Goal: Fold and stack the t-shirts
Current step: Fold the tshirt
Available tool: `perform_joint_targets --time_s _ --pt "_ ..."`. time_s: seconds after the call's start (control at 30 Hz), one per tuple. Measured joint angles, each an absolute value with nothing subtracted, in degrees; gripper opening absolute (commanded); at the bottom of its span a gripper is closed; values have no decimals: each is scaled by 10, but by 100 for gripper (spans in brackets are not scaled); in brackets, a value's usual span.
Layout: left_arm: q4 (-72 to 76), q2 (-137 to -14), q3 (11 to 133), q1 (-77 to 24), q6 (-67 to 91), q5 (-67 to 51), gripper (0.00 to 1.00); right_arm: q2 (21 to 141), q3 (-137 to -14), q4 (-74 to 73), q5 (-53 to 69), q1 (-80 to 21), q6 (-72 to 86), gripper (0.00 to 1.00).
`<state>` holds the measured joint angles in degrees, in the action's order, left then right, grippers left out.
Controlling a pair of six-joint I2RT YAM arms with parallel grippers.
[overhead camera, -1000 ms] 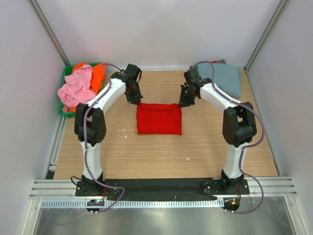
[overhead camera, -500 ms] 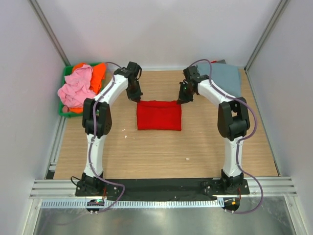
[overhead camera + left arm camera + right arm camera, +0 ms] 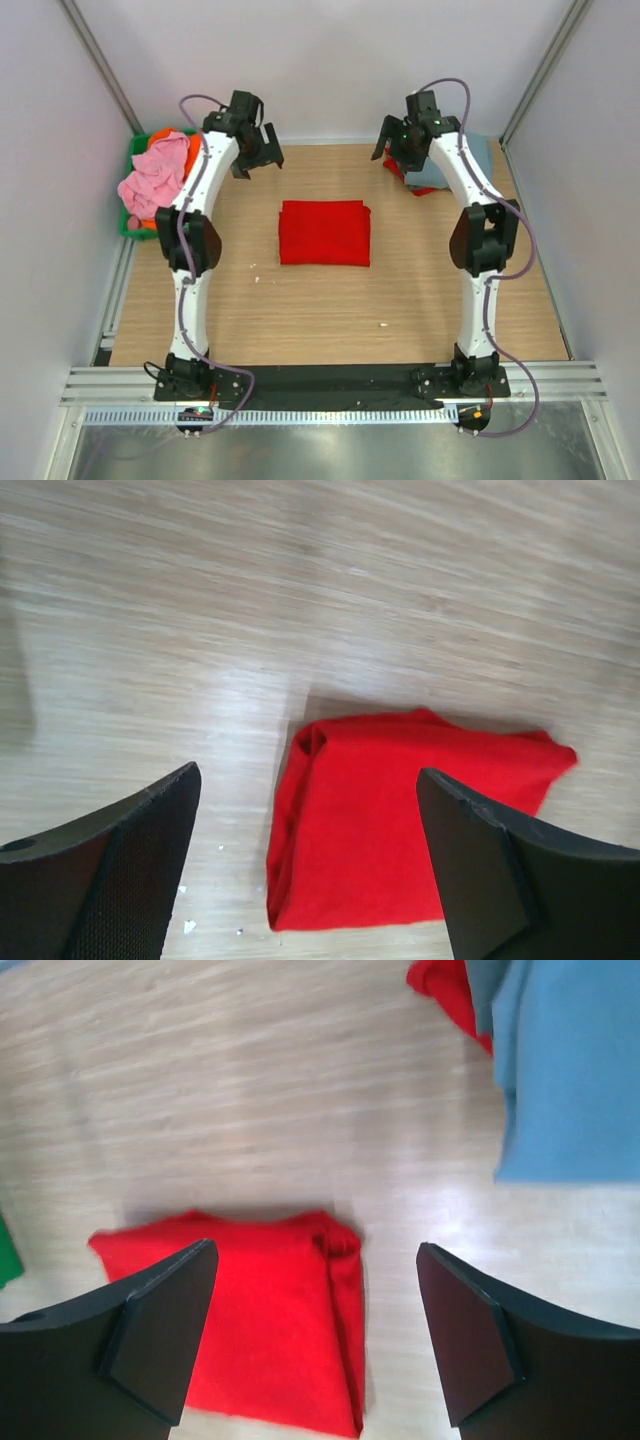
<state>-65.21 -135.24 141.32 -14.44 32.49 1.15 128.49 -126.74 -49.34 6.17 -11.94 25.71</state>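
Observation:
A bright red t-shirt [image 3: 325, 233] lies folded into a rectangle in the middle of the table; it also shows in the left wrist view [image 3: 400, 820] and the right wrist view [image 3: 260, 1320]. My left gripper [image 3: 257, 160] hangs open above the table behind its far left corner, holding nothing [image 3: 310, 870]. My right gripper [image 3: 394, 153] hangs open behind its far right corner, also holding nothing [image 3: 315, 1340]. A folded grey-blue t-shirt [image 3: 455, 160] [image 3: 570, 1070] lies at the back right, with a red cloth edge [image 3: 445, 990] showing beneath it. Pink [image 3: 155, 178] and orange [image 3: 202, 152] t-shirts are heaped at the back left.
The green bin [image 3: 133, 228] holding the pink and orange heap stands at the table's back left corner, on the wooden top. White walls enclose the table on three sides. Small white crumbs [image 3: 190, 926] lie on the wood near the red shirt.
Both grippers were shut on the red shirt's far corners; they have let go, opened wide, and risen back toward the far wall. The red shirt now lies flat and free.

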Motion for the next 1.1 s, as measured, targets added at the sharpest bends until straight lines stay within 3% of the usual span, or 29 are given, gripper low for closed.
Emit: perform_joint_targets --time_s 0.07,0.1,0.17,0.27,0.3,0.37,0.6,1.1 --pt "-642 -1289 1358 -142 325 8 83 1228 -1210 -474 67 -116 259 85" --pt "-637 -1256 1329 -144 326 5 79 1195 -1171 -463 75 -116 261 73" --pt "-628 -1198 1275 -154 326 1 69 1111 -1054 -416 104 -124 267 64" --pt "-593 -1111 1166 -197 332 -17 57 1006 -887 -334 173 -151 279 30" --pt "-580 -1090 1129 -216 337 -25 54 988 -849 -311 194 -165 283 13" --pt "-547 -1058 1053 -256 348 -44 48 980 -803 -279 223 -192 293 3" --pt "-444 -1047 868 -320 402 -108 36 1027 -731 -197 292 -262 316 1" --pt "-330 -1104 825 -322 429 -129 27 1107 -692 -109 317 -262 326 1"
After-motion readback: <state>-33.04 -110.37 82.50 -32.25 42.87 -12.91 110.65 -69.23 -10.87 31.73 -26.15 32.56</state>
